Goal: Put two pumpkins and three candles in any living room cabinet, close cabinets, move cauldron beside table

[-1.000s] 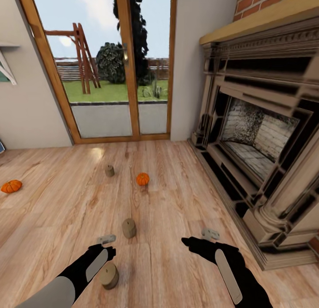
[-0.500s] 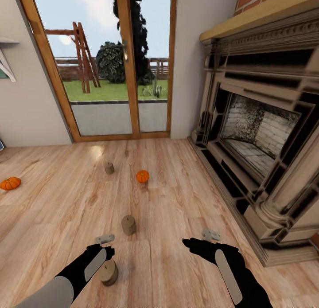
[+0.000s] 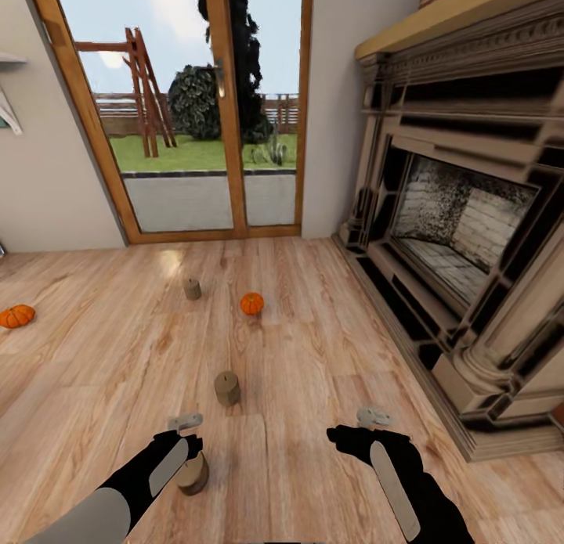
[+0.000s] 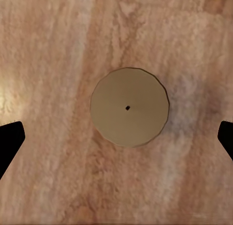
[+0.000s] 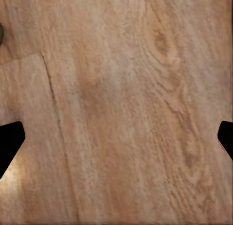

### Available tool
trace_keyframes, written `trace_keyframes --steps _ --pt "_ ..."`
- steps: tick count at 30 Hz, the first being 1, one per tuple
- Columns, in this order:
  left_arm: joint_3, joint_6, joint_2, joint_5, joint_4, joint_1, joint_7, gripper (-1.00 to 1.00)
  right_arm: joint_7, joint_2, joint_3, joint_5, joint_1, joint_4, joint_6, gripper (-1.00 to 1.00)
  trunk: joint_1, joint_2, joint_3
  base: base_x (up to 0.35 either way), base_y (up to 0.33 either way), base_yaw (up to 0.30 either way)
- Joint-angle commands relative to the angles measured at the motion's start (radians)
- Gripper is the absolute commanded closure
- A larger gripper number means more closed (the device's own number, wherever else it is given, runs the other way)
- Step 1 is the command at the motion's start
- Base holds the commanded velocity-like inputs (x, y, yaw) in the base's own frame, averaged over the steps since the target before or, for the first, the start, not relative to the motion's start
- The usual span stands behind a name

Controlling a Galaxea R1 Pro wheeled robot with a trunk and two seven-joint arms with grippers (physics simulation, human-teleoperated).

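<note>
Three stubby tan candles stand on the wooden floor: a far candle (image 3: 192,289), a middle candle (image 3: 227,388) and a near candle (image 3: 193,474). My left gripper (image 3: 182,434) hangs open right above the near candle. In the left wrist view this candle's round top (image 4: 129,107) lies between the spread fingertips (image 4: 9,140), untouched. One orange pumpkin (image 3: 251,303) sits mid-floor and another pumpkin (image 3: 16,316) lies at the far left. My right gripper (image 3: 359,425) is open over bare floorboards (image 5: 121,89). The cabinet, the table and the cauldron are out of view.
An ornate carved fireplace (image 3: 462,239) with a stepped base runs along the right side. Glass garden doors (image 3: 196,113) in a wooden frame close the far wall. Wooden floor (image 3: 313,333) stretches between the candles and the fireplace.
The whole picture has slid up slightly, so the camera has moved. The near candle now sits closer under the left gripper's hand. Both grippers stay open.
</note>
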Motion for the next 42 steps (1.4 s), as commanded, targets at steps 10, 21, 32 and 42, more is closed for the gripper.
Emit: trace_keyframes --steps 10,21,32,42 --pt "-0.006 0.008 0.009 0.009 -0.002 -0.001 0.009 -1.00 -0.079 0.008 0.086 -0.018 -0.001 -0.012 0.004 -1.00 0.004 -0.003 -0.040 0.000 0.000 0.000" --pt "-0.002 0.035 0.019 0.021 -0.028 -0.001 0.009 -1.00 -0.081 0.008 0.140 -0.016 -0.001 -0.087 0.005 -1.00 0.009 -0.005 -0.082 0.000 0.000 0.000" --pt "-0.002 0.036 0.016 0.022 -0.029 -0.001 0.009 -1.00 -0.079 0.006 0.144 -0.018 -0.001 -0.278 0.107 -1.00 0.014 -0.008 -0.125 0.000 0.000 0.000" --pt "-0.003 0.036 0.011 0.022 -0.029 -0.001 0.007 -1.00 -0.073 0.005 0.141 -0.022 -0.001 -0.318 0.185 -1.00 0.015 -0.008 -0.133 0.000 0.000 0.000"
